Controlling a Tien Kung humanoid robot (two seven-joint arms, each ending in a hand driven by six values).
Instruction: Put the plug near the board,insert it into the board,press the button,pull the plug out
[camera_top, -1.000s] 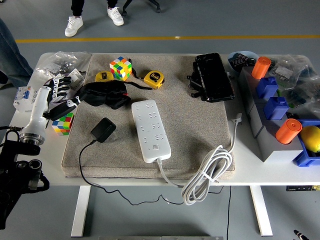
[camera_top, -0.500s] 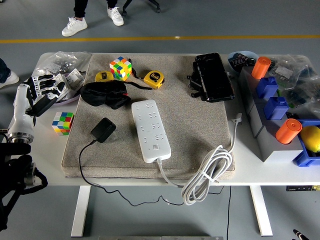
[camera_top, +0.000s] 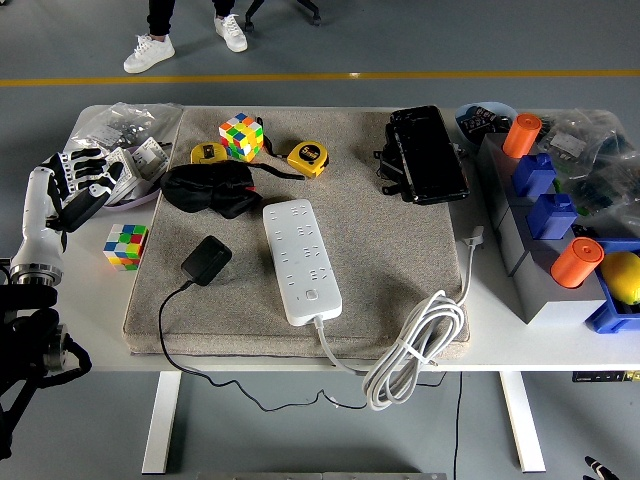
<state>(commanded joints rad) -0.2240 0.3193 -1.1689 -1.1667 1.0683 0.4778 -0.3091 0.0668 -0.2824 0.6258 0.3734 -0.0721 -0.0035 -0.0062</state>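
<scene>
Plug lay beside the board (camera_top: 300, 260), unplugged; left hand (camera_top: 78, 185) hovered off-mat, fingers loosely spread, empty.

Plug (camera_top: 206, 260) left of board (camera_top: 300, 260), on mat (camera_top: 380, 270)

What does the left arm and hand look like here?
Left arm: white tube forearm, silver ring at its lower end, bulky black joint hardware below. Left hand: black with white finger segments. Right arm is not in view.
</scene>
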